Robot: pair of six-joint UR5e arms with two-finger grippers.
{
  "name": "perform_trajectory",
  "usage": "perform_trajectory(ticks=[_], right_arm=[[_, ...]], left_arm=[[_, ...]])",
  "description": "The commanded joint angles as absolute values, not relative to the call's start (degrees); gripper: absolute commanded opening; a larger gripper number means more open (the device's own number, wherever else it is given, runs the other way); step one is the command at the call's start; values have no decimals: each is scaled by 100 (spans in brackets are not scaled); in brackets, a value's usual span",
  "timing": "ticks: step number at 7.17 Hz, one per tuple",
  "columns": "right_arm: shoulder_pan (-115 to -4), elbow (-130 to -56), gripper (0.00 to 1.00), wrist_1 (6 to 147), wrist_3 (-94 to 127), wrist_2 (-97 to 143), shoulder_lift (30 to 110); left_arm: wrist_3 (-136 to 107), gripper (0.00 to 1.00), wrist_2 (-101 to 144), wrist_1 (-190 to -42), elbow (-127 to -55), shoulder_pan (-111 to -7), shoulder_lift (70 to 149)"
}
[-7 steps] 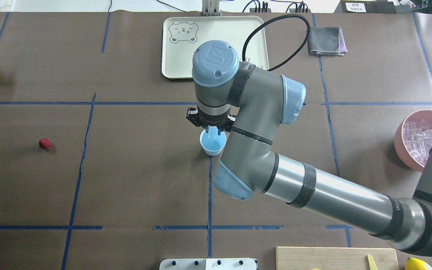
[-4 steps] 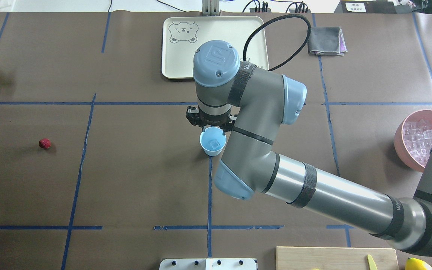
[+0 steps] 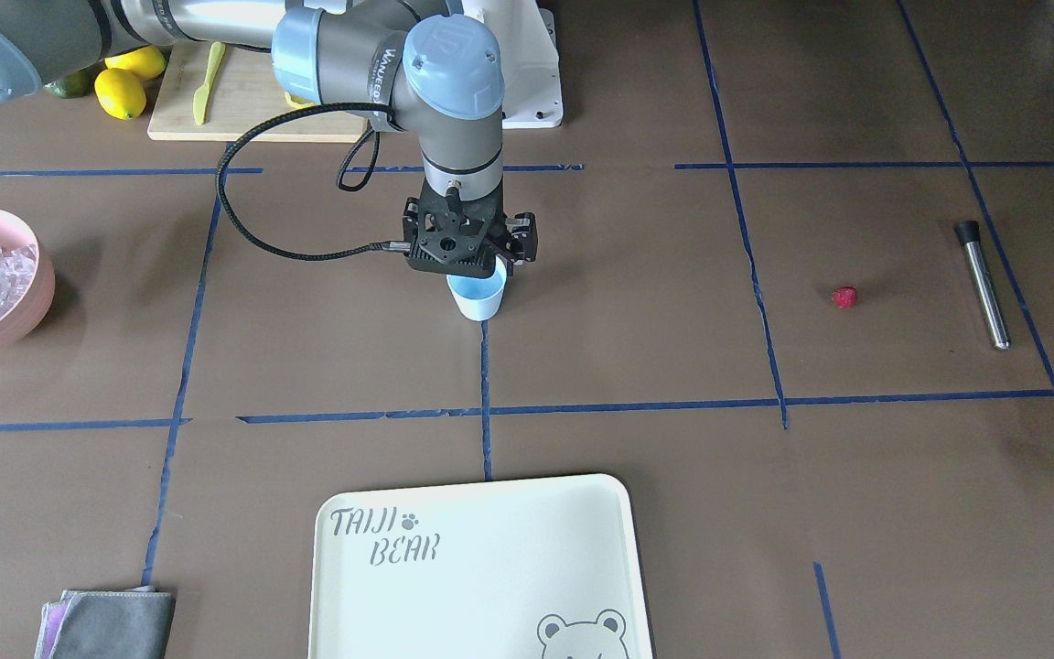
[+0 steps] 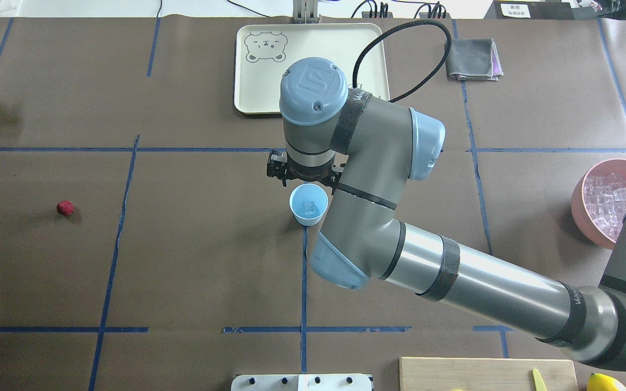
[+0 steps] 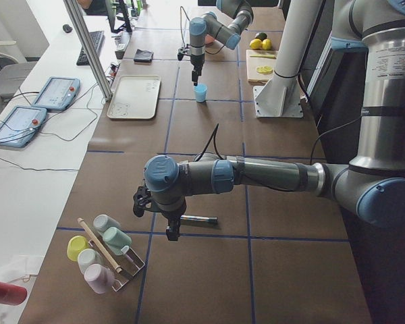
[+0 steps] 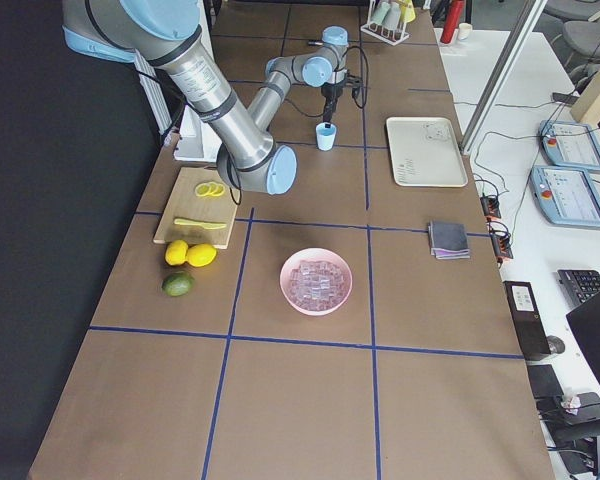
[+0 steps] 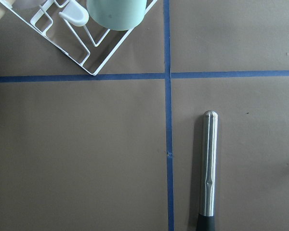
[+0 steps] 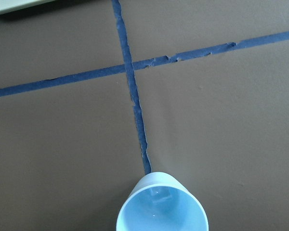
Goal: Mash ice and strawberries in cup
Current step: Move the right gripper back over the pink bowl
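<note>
At bench (image 4: 199,260) centre, on tape line: cup (image 4: 308,205), one ice cube (image 4: 310,206) inside, right claw (image 3: 475,264) above it. Well to robot's left: strawberry (image 4: 64,208), rod (image 3: 983,284) further out. Far right: bowl (image 4: 580,209) holding ice (image 4: 609,198). Beyond cup: tray (image 4: 313,43), cloth (image 4: 473,58) on its right.

Matt brown paper covers the table (image 4: 182,260); the rod (image 7: 208,163) is glossy metal, the cup (image 3: 478,302) smooth.
</note>
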State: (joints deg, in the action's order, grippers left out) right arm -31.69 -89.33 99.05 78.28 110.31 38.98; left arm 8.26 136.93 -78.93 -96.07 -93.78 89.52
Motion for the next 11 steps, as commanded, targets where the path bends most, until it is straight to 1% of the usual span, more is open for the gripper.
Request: perform_trajectory(ticks=[1,2,3,4,5,6,9,10,11], right_arm=[[-3356,-9200,99,9957,7840,11056,3954],[-3627,-9959,100,10149,7744,11091,4460],[-3908,-10889,99,10186,7473,11127,5204],[-4163,-11621,100,10178,7018,11136,5899],[-4418,-12115,99,10169,6431,11162,6567],[-4847,-12320,100,10160,5633,11380,7244],[-6412,-12252,100,10134,3253,12330,8706],[-6634,-12252,100,10134,2730,12444,8858],[-6697,-12226,99,10134,2681,12480,9120]], left_arm=[[826,100,13693,-7893,-9606,-9378,8965],[826,100,13693,-7893,-9606,-9378,8965],[826,100,13693,-7893,-9615,-9378,8965],[817,100,13702,-7893,-9615,-9378,8965],[817,100,13693,-7893,-9685,-9378,8965],[809,100,13693,-7884,-9755,-9378,8956],[809,100,13693,-7866,-9861,-9387,8921],[809,100,13702,-7866,-9870,-9378,8903],[809,100,13702,-7866,-9870,-9387,8895]])
